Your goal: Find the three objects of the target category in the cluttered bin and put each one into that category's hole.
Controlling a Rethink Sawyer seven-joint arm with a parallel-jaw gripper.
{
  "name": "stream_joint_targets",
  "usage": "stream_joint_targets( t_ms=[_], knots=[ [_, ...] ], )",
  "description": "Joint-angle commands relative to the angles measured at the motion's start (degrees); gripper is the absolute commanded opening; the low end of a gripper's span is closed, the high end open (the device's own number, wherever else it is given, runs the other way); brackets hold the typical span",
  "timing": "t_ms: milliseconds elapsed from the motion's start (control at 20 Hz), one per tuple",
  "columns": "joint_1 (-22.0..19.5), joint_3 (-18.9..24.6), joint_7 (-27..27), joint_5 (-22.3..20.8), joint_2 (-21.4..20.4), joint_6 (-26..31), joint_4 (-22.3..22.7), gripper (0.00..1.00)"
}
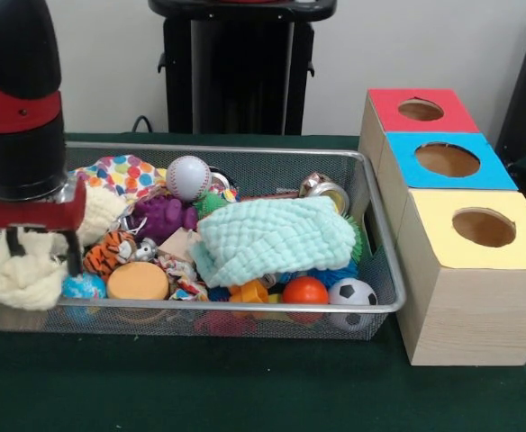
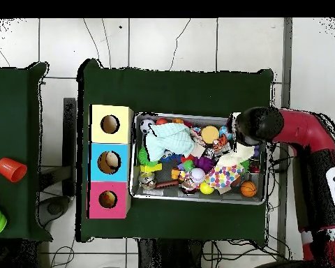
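Dark green cloth covers the table (image 1: 245,396), and on it sits the wire mesh bin (image 1: 371,193) with three wooden boxes lined up just beside its end: the red-topped box (image 1: 422,110), the blue-topped box (image 1: 448,160) and the yellow-topped box (image 1: 479,227), each with a round hole in its top. I hang over the opposite end of the bin, and my gripper (image 1: 40,241) is clamped on a cream rag (image 1: 24,274), which droops from my fingers (image 1: 72,252) over the bin's front rim. Beside it lie a tiger toy (image 1: 110,252) and an orange disc (image 1: 137,282). A mint knitted cloth (image 1: 276,238) sprawls across the middle of the clutter, burying what is beneath, with a baseball (image 1: 188,177), a purple toy (image 1: 162,216), an orange ball (image 1: 305,290) and a small soccer ball (image 1: 352,292) around it. Between my rag and the boxes lies the bin's whole length.
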Motion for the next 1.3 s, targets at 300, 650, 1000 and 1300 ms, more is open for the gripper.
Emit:
stream_joint_targets(
  t_ms=[300, 650, 1000, 1300],
  knots=[
    [9.24, -7.02, 15.19, 12.58, -8.63, 3.88, 16.31, 1.0],
    [12.16, -10.37, 15.11, 16.2, -7.22, 0.6, 16.31, 1.0],
    [13.32, -12.48, 13.9, 18.53, -6.26, -1.93, 16.83, 1.0],
    [13.83, -13.73, 13.31, 19.48, -6.27, -4.03, 17.86, 1.0]
  ],
)
